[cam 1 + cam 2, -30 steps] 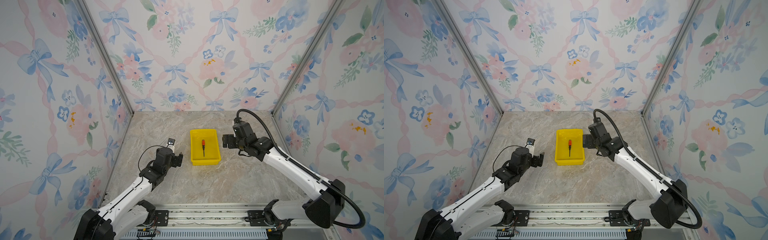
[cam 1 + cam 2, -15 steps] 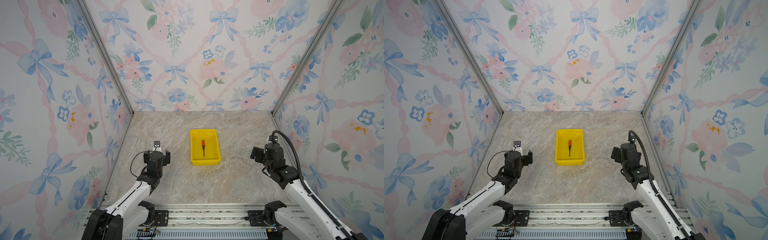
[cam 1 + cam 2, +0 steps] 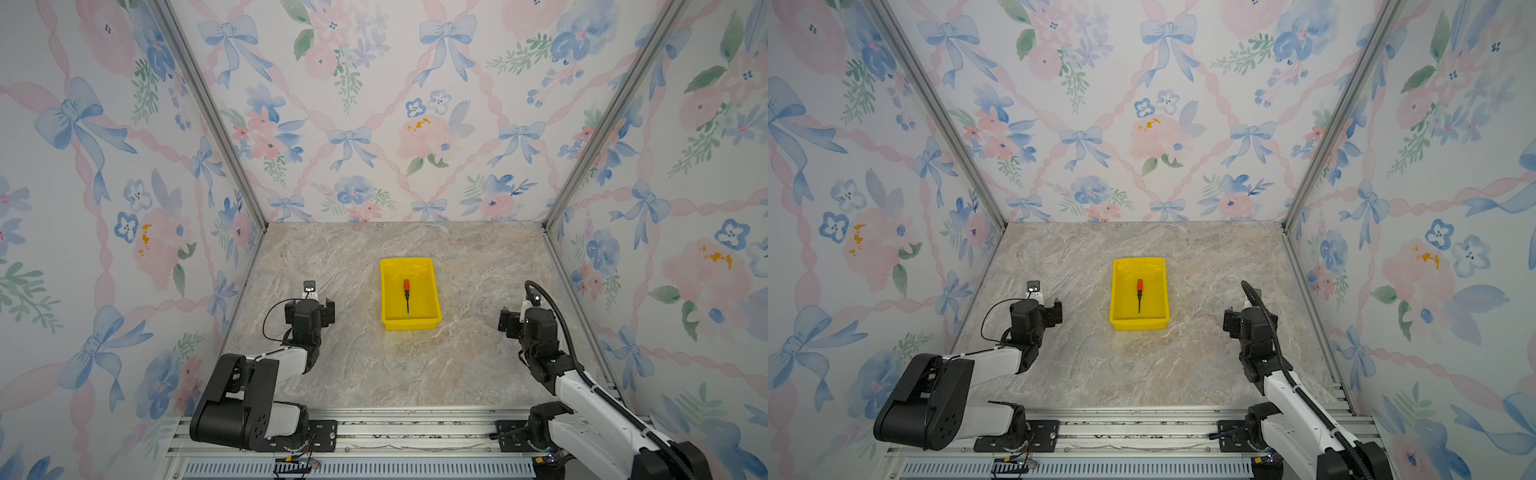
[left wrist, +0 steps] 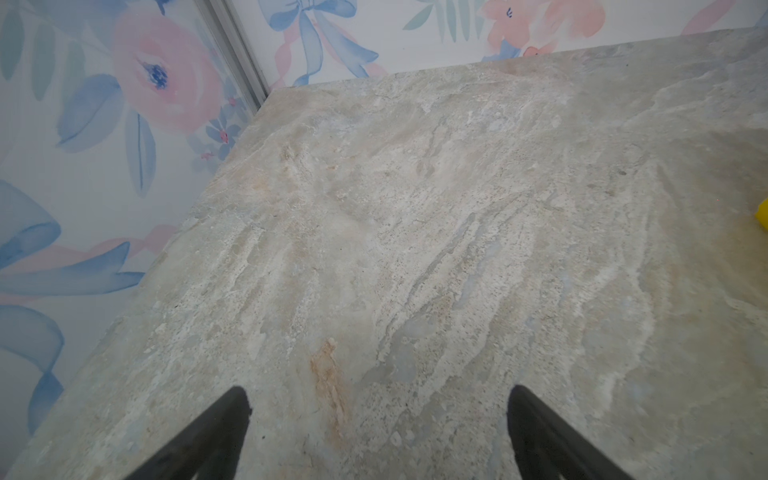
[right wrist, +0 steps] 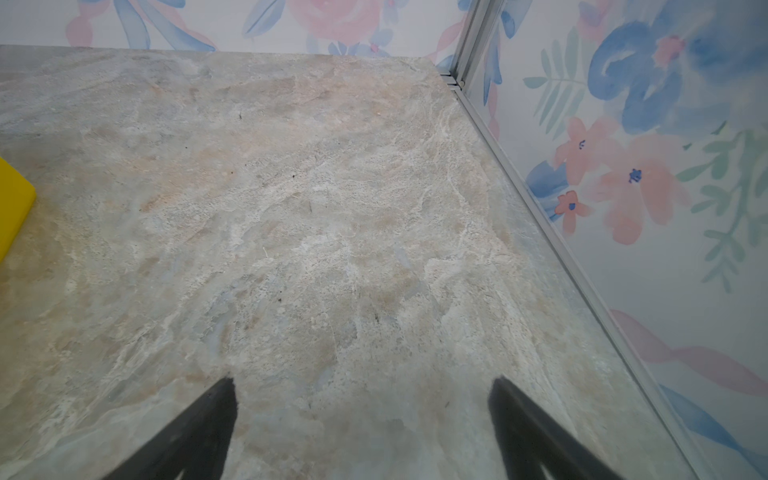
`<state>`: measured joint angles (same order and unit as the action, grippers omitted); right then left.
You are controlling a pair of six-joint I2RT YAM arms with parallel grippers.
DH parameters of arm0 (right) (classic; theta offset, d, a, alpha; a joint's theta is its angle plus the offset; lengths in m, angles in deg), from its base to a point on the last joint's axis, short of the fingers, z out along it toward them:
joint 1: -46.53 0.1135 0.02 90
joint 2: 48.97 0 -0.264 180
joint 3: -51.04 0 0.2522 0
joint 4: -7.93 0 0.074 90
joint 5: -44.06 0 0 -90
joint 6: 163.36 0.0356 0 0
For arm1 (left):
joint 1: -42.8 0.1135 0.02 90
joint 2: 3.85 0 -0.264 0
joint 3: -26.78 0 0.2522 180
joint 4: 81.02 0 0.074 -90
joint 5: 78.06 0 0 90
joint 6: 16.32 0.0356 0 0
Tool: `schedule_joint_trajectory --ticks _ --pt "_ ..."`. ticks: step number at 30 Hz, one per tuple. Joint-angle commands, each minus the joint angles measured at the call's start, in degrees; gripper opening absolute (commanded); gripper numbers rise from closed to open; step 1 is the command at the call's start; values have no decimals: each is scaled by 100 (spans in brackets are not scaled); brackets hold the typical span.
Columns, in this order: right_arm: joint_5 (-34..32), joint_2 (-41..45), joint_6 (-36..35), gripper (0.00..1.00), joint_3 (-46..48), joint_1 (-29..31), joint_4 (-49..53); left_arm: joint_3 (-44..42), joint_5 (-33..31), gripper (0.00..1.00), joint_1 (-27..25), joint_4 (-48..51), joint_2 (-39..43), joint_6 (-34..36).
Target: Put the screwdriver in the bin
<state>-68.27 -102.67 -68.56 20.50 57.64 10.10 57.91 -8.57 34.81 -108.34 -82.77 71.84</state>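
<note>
The screwdriver (image 3: 406,293) (image 3: 1139,293), with its orange-red handle and thin dark shaft, lies lengthwise on the floor of the yellow bin (image 3: 411,324) (image 3: 1139,325) at mid-table, handle toward the back wall. My left gripper (image 3: 310,308) (image 3: 1038,309) hovers left of the bin, well apart from it. In the left wrist view the left gripper (image 4: 379,395) is open over bare tabletop. My right gripper (image 3: 519,316) (image 3: 1241,320) sits far to the bin's right, and the right gripper (image 5: 363,382) is open and empty. Each wrist view catches only a corner of the bin (image 4: 762,214) (image 5: 12,199).
Floral walls enclose the marble tabletop (image 3: 415,374) on three sides, with aluminium posts (image 3: 582,166) at the back corners. A metal rail (image 3: 395,432) carrying both arm bases runs along the front edge. The right arm's black cable (image 3: 557,316) loops above its wrist.
My right arm has drawn back from beside the bin to the front right. My left arm has folded back toward the front left. The screwdriver and bin have stayed put.
</note>
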Motion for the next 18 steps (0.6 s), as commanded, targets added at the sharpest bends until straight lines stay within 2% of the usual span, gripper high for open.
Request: schedule_joint_trajectory --ticks 1,7,10,18 --pt "95 -436 -218 97 52 -121 -1145 101 56 98 127 -881 -159 122" --pt "226 -1149 -327 97 -111 -239 -1775 91 513 97 388 -1499 -530 -59" --pt "256 -1449 -334 97 -213 -309 -2050 16 547 98 416 -1945 -823 -101" --pt "498 -2208 -403 97 -464 -542 -2808 -193 872 98 449 -2322 -876 -25"
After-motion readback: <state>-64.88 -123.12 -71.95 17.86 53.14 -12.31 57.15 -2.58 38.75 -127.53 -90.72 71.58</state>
